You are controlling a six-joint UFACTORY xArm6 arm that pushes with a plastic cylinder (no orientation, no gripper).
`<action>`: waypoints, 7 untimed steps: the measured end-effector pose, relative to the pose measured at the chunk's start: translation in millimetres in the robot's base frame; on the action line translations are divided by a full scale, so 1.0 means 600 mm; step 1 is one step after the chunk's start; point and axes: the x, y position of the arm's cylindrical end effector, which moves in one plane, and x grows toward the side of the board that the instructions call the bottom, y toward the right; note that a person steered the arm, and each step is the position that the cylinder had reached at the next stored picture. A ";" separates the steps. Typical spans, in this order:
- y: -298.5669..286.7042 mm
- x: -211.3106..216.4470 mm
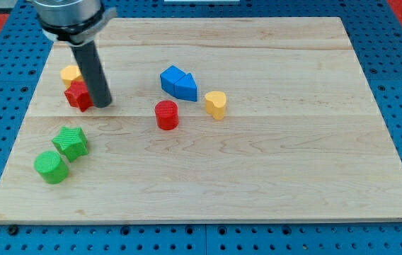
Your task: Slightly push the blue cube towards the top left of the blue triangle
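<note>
Eight coloured blocks dot a pale wooden board (257, 177). At lower left sit a green cylinder (51, 167) and a green star-shaped block (71, 142), touching. Above them, my tip (102, 104) rests just right of a red star-shaped block (78, 95), with a yellow block (70, 73) behind it; the rod carries no jaws. Near centre, the blue cube (172, 77) presses against the blue triangle (186, 87), on its upper left. A red cylinder (166, 115) stands below them, a yellow heart-shaped block (215, 104) to the right.
</note>
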 end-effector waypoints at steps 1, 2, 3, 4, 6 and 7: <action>-0.055 -0.008; 0.098 -0.039; 0.248 -0.059; 0.319 0.001; 0.290 0.032; 0.184 0.032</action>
